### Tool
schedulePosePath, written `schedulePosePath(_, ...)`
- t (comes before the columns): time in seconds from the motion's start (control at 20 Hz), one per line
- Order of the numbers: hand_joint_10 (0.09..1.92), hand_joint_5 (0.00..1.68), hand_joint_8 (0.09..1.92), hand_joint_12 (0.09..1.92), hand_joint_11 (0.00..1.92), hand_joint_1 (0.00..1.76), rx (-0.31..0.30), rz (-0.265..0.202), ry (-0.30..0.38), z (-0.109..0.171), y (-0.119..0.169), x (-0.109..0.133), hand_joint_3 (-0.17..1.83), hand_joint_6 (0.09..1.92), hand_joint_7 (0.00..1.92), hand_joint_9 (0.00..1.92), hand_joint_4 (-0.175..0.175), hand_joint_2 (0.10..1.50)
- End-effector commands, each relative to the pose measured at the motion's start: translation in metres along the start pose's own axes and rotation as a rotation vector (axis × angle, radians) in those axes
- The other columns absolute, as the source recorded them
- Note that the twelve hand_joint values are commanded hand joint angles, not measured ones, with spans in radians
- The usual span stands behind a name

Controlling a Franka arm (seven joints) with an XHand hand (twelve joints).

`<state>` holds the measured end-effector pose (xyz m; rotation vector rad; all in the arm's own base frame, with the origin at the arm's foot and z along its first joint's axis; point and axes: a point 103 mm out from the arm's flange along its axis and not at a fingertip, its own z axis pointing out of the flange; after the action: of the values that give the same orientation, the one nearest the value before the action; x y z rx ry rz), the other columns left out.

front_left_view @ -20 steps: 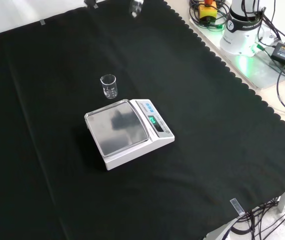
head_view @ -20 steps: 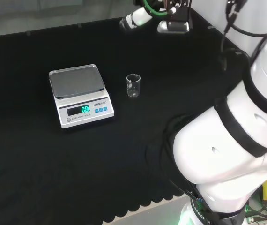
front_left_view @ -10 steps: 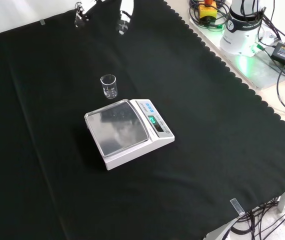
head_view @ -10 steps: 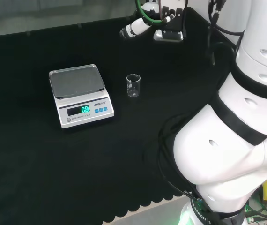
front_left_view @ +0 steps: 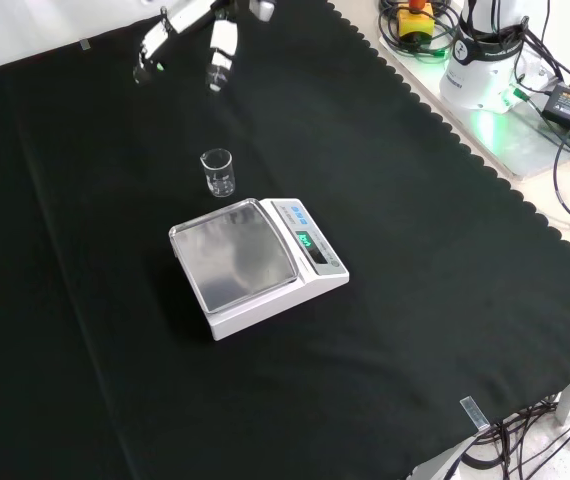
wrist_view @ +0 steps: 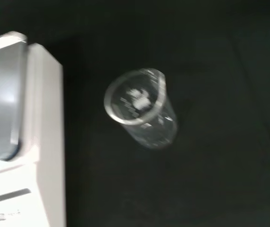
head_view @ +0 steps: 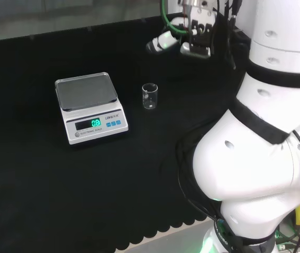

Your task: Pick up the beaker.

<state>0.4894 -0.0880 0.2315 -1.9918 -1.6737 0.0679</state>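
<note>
beaker (head_view: 149, 96) is upright on the black cloth (head_view: 139, 174), clear glass, looks empty, open mouth up so it can be taken from the side or from above. In the head view it sits just right of the scale (head_view: 89, 107), apart from it, not touching; in the front view it's just behind the scale's back corner. Wrist view looks down into its rim with the scale body close beside it, so the camera is already lined up on the target. Scale display is lit, pan bare. hand (front_left_view: 190, 35) is up above the cloth, well apart from the beaker, holding nothing; in the front view its fingers (front_left_view: 220, 50) look spread and fairly straight, pointing down toward the cloth, which fits a pre-grasp pose. Judgement: approach phase, grasp not yet made. Next step calls for coming down with fingers either side of the glass; risk is the scale sitting so close on one side, little room for a finger there, and a light beaker tips easily if nudged
</note>
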Motion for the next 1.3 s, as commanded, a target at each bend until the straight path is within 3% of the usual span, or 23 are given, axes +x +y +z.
schedulePosePath(0.05, 0.77, 0.19, 0.76, 1.48, 0.09, 0.50, 0.054, -0.011, -0.027, 0.035, 0.032, 0.034, 0.05, 0.09, 0.01, 0.00, -0.068, 0.80)
schedulePosePath(0.6, 0.78, 0.19, 0.77, 1.48, 0.09, 0.50, 0.124, -0.060, -0.035, 0.071, 0.041, 0.056, 0.05, 0.09, 0.01, 0.00, -0.069, 0.79)
schedulePosePath(1.3, 0.78, 0.19, 0.77, 1.48, 0.09, 0.51, 0.176, 0.007, -0.039, 0.098, 0.052, 0.037, 0.05, 0.09, 0.01, 0.00, -0.070, 0.79)
